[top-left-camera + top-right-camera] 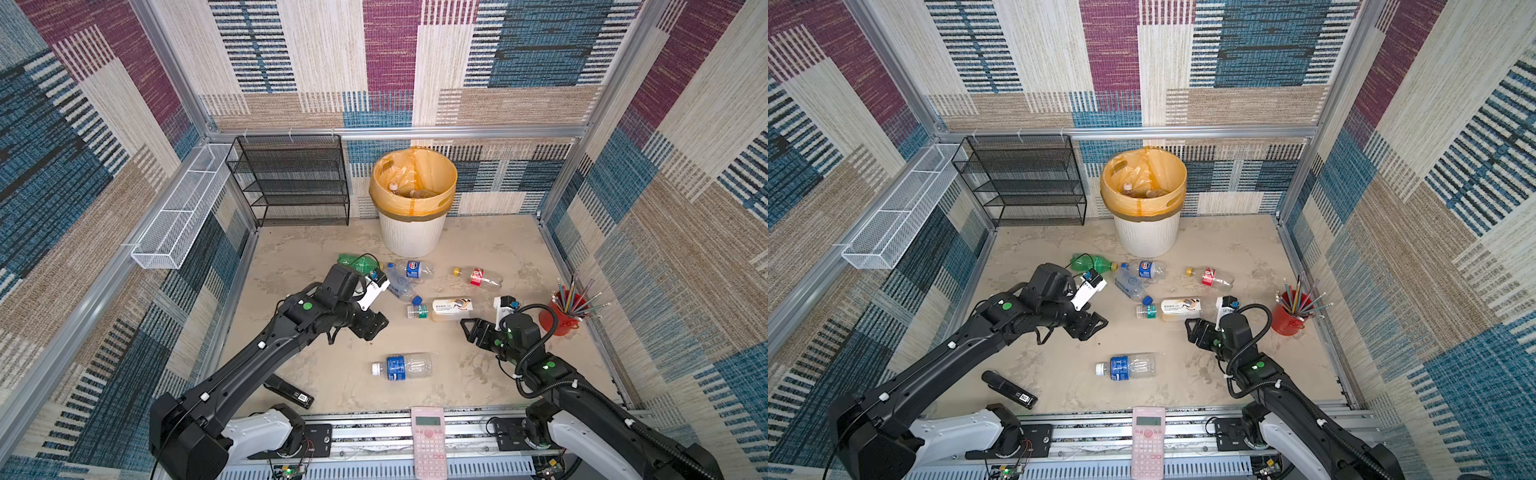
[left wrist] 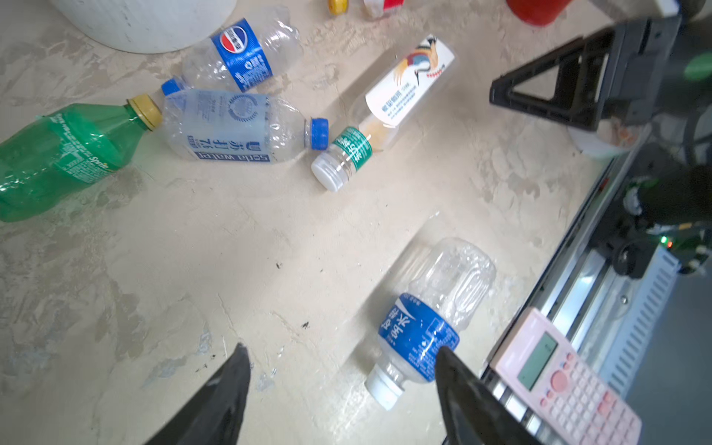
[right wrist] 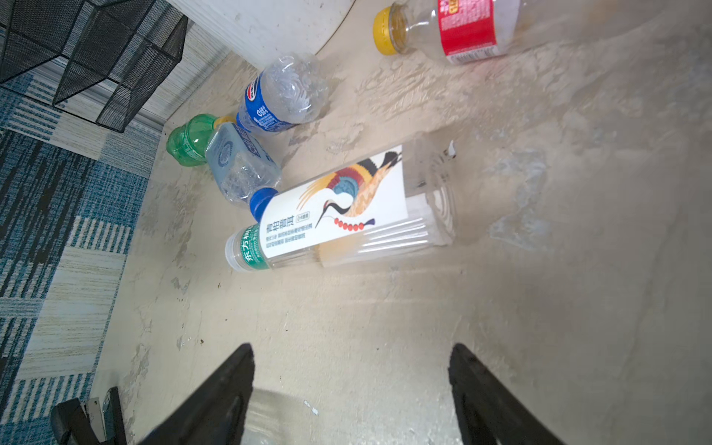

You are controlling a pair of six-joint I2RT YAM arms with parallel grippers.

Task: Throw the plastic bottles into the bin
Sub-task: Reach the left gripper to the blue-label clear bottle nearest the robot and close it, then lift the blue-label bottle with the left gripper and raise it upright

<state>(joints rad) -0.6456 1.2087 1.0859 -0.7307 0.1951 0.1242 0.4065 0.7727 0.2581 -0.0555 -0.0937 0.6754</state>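
currently six plastic bottles are seen lying on their sides on the beige counter point(image 1: 457, 382). a green sprite bottle point(image 1: 355, 262), a pepsi bottle point(image 1: 411, 269) and a soda water bottle point(image 1: 399, 286) are bunched just in front of the bin point(image 1: 411, 237). a red-labelled bottle point(image 1: 478, 277) is set apart to their right. a white-labelled bottle point(image 1: 449, 309) with a crane print is found nearer the middle, and a blue-labelled bottle point(image 1: 403, 365) lies alone toward the front. a few discarded bottles point(image 1: 409, 192) are seen inside the bin, which is stood against the back wall. the left tool point(image 2: 343, 385) is held with its fingers apart and empty, above the counter near the blue-labelled bottle. the right tool point(image 3: 350, 385) is likewise spread and empty, close to the white-labelled bottle. a red cup of pencils point(image 1: 559, 316) is placed at the right.
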